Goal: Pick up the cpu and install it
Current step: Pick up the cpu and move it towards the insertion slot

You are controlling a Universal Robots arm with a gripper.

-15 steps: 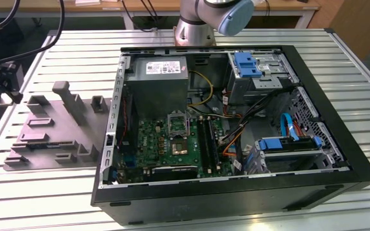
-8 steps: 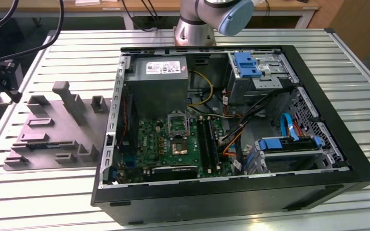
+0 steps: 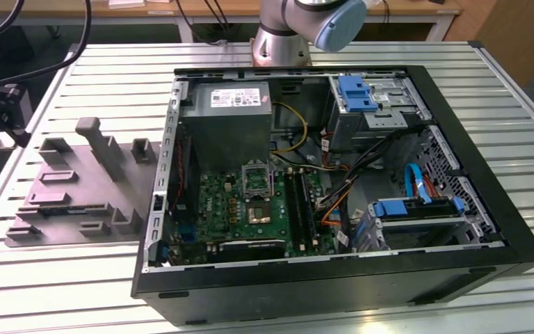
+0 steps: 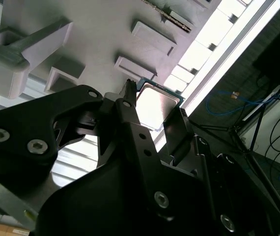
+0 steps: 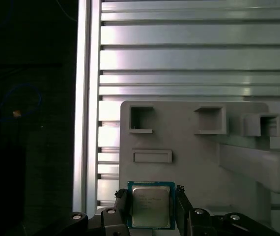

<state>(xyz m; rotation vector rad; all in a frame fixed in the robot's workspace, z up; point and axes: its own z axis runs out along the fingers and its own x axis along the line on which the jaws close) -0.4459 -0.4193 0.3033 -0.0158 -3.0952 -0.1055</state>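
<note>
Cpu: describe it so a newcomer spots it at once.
Find the grey fixture tray on the slatted table. Over it, the black end effector grips the cpu. It is the only small silvery square with a green rim.

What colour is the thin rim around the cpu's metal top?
Green, framing a silvery top. The cpu shows this best in the first wrist view.

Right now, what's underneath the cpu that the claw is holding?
In the first wrist view, the grey fixture plate with square pockets lies below the cpu gripped by the claw, on the slatted metal table. The patch straight behind the chip is covered.
</note>
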